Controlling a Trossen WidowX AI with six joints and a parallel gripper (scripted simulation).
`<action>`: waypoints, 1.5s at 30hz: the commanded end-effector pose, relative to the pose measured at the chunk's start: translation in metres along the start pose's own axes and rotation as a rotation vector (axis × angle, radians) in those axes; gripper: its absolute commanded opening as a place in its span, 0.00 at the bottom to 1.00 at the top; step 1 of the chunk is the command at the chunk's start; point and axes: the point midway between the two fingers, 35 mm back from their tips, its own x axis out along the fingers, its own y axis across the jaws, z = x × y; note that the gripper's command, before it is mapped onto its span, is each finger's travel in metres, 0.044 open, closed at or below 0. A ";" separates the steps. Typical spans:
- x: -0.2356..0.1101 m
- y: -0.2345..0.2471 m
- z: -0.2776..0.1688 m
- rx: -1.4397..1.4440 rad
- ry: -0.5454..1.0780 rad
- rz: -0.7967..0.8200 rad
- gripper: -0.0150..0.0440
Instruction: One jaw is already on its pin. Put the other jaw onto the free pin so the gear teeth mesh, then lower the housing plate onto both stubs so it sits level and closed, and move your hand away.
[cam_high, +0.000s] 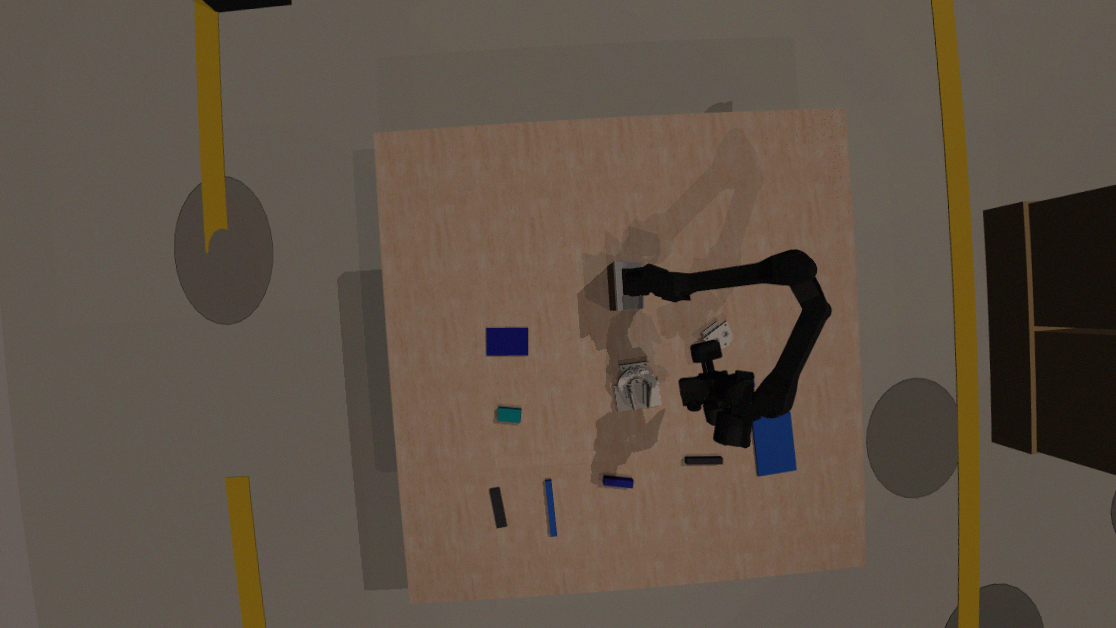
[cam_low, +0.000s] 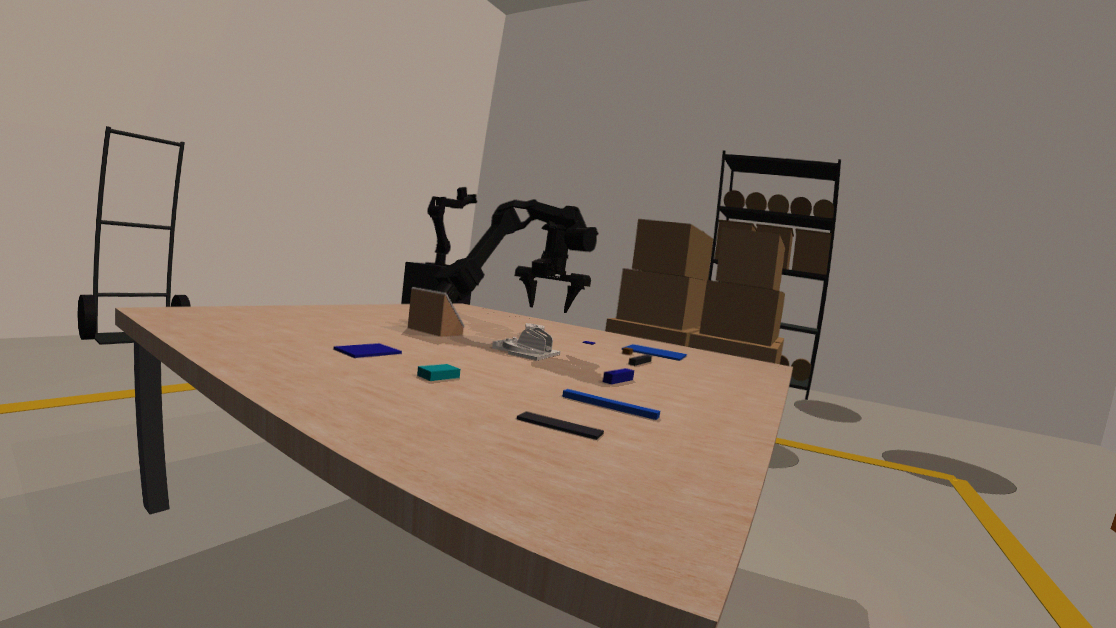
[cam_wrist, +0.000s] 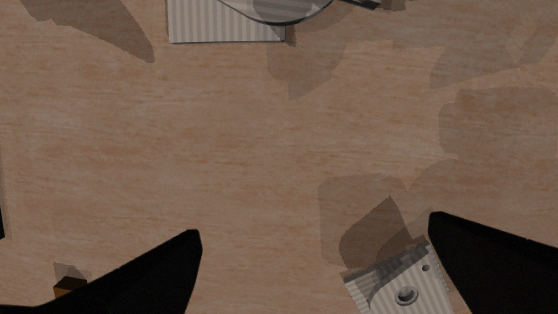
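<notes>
The grey base with both jaws (cam_high: 637, 392) (cam_low: 534, 342) stands mid-table; only its ribbed edge (cam_wrist: 225, 22) and a curved part show at the top of the wrist view. Both jaws lie on the base, but their gear teeth are too small to judge in the top and exterior views and out of the wrist view. The light housing plate (cam_high: 719, 337) (cam_wrist: 437, 301) lies apart from it on the table, turned at an angle, with round holes. My gripper (cam_low: 549, 309) (cam_wrist: 314, 233) is open and empty above the table. In the wrist view its right fingertip is beside the housing plate's corner.
A wedge block (cam_high: 616, 289) (cam_low: 430, 312) stands near the arm's base. A blue board (cam_high: 774, 446) (cam_low: 655, 353) lies under the arm side. A black bar (cam_high: 703, 460), dark blue block (cam_high: 618, 481) and teal block (cam_high: 508, 415) lie around. A small orange-brown block (cam_wrist: 65, 291) is by the left finger.
</notes>
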 end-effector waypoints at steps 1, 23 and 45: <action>-0.001 -0.004 -0.008 -0.111 0.003 0.005 1.00; -0.006 -0.027 -0.046 -0.814 0.005 0.007 1.00; -0.010 -0.054 -0.078 -1.501 0.009 0.016 1.00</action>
